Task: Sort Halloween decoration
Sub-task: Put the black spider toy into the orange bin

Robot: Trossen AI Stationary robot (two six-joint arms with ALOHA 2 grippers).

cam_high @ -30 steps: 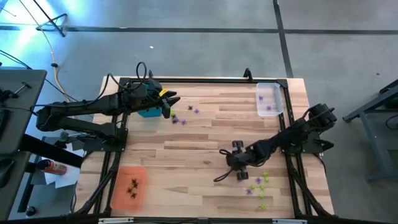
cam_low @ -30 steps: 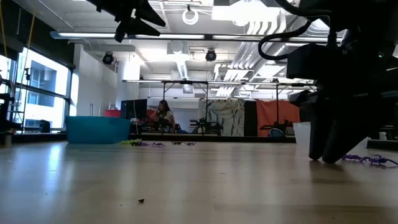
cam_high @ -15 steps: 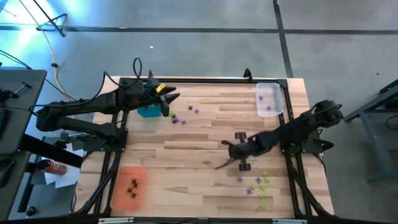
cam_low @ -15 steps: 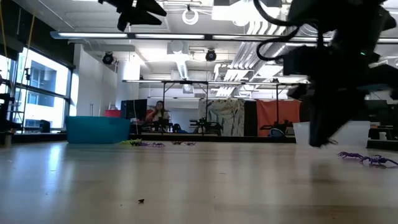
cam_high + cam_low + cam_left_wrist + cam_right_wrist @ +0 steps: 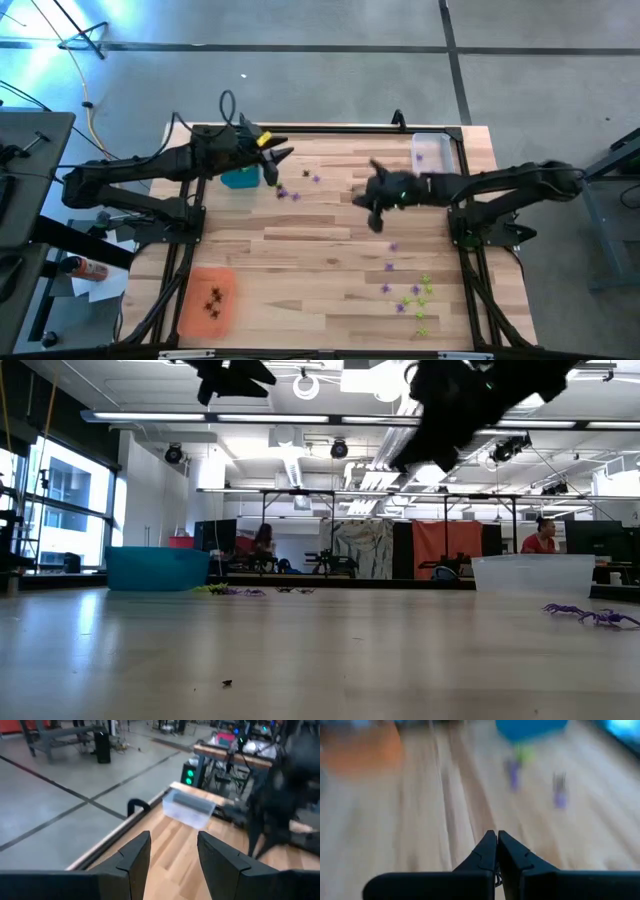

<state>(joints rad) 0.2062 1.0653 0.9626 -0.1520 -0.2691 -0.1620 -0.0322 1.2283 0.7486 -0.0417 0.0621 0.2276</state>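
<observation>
Tiny purple decorations (image 5: 290, 192) lie beside the teal tray (image 5: 238, 178). More purple ones (image 5: 388, 265) and lime green ones (image 5: 425, 286) lie loose at the near right, and dark ones (image 5: 214, 300) sit in the orange tray (image 5: 190, 310). My right gripper (image 5: 360, 197) hangs shut high above the table's middle, and I cannot make out anything between its fingertips (image 5: 497, 834). My left gripper (image 5: 278, 158) hovers open over the teal tray's right end, with nothing between its fingers (image 5: 172, 837).
A clear tray (image 5: 432, 160) holding a few purple pieces stands at the far right corner. A dark metal frame (image 5: 330, 128) runs along the table's edges. Bare wood lies across the middle and the near centre. People sit in the room beyond the table (image 5: 265, 545).
My right gripper has risen off the table beside the near-right trinkets. It has swung toward the far edge and now hangs high above the table's middle, tipped closer to level.
</observation>
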